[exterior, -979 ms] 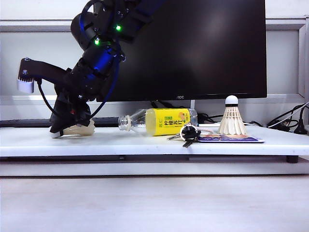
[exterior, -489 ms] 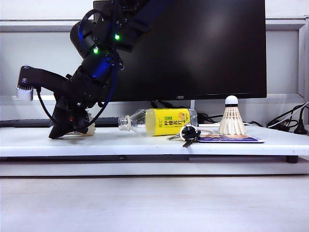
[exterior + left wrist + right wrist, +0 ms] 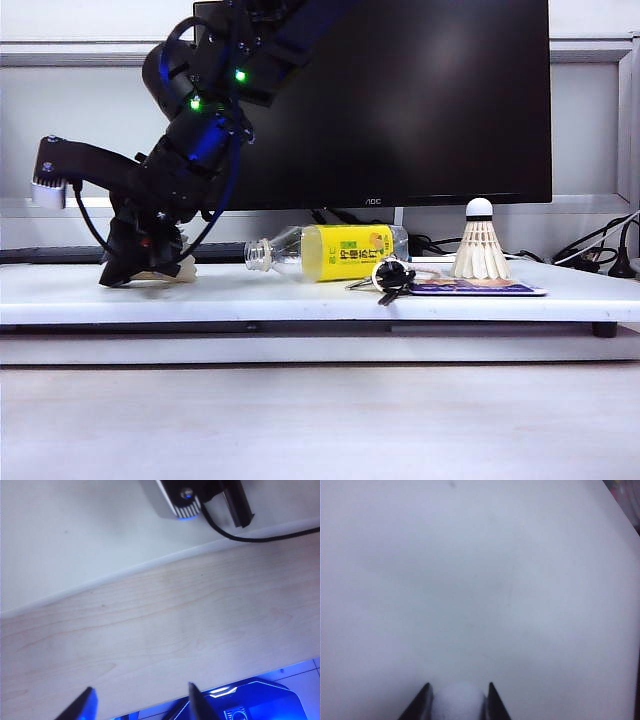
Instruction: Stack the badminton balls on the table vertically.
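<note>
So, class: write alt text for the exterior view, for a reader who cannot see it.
A black robot arm's right claw closes around a lying shuttlecock at the left of the white table. A yellow-labelled bottle lies mid-table; a second shuttlecock stands upright to the right.

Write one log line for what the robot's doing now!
right gripper: shut on lying shuttlecock, table left end | left gripper: open, empty | other shuttlecock: upright

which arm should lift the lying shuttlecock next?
Right, probably. The right gripper already brackets the lying shuttlecock at the table's left end. The left gripper hangs open elsewhere, over bare wood.
</note>
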You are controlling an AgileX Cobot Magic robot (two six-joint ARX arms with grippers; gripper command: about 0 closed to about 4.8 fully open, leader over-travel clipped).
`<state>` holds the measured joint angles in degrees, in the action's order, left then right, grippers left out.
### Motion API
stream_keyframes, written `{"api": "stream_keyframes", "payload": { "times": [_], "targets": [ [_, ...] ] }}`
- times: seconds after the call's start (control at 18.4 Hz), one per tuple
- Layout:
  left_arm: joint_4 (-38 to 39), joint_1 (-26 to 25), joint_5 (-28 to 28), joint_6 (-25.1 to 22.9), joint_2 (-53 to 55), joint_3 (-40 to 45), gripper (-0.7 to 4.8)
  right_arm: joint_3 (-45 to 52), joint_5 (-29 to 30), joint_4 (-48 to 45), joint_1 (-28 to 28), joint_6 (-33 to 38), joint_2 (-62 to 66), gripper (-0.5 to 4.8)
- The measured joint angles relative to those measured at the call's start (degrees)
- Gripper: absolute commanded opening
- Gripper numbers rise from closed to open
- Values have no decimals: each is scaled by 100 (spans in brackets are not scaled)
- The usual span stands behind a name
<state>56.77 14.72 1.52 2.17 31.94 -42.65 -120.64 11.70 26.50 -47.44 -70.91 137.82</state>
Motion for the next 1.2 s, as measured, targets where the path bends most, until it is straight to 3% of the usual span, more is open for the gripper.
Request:
{"api": "stream_keyframes", "payload": {
  "times": [0.71, 0.92, 1.2],
  "targets": [
    [-304, 0, 107, 114, -387, 0, 246, 59, -166, -828, 17, 2081, -431, 76],
    [-404, 0, 105, 131, -380, 0, 246, 63, -146, -1403, 144, 3373, -826, 89],
    [-520, 2, 107, 251, -616, -2, 246, 66, 1029, -1650, 789, 4894, -1180, 95]
  ]
}}
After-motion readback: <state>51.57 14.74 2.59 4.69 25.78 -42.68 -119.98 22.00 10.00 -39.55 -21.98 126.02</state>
